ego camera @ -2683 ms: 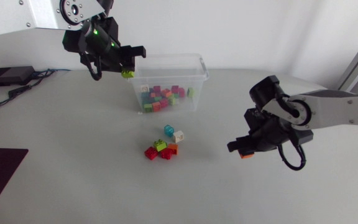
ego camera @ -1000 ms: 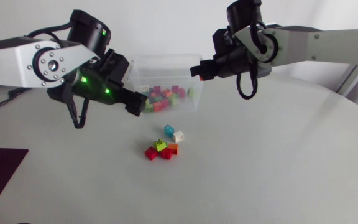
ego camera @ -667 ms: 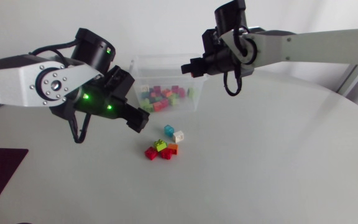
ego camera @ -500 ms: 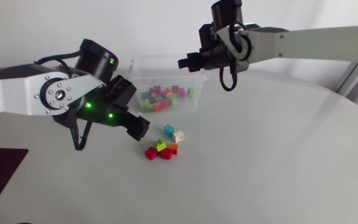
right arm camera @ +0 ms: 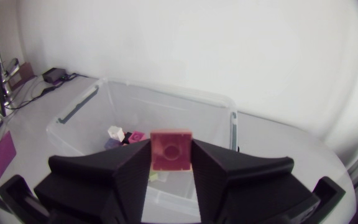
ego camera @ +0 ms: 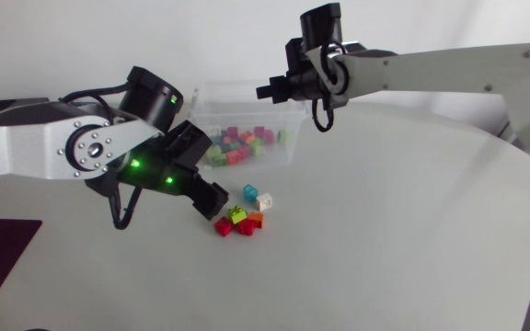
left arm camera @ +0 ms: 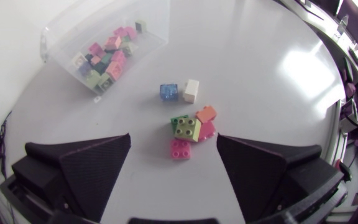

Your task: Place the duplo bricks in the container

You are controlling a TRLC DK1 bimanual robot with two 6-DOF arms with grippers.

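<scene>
Left gripper [ego camera: 212, 200] hangs low over the table, wedge fingers spread wide with nothing between them; the loose pile of duplo bricks [ego camera: 241, 219] lies just ahead of it and slightly right, with the lime-green brick [left arm camera: 187, 129] framed in the gap between the fingers, so this arm is clearly the nearer one. Farther back stands the clear container [ego camera: 294, 115], part filled with bricks. At its near right side the right gripper [ego camera: 267, 91] is clamped on an orange brick [right arm camera: 171, 149]; the open box lies ahead and below, so letting go there would likely drop it inside.
</scene>
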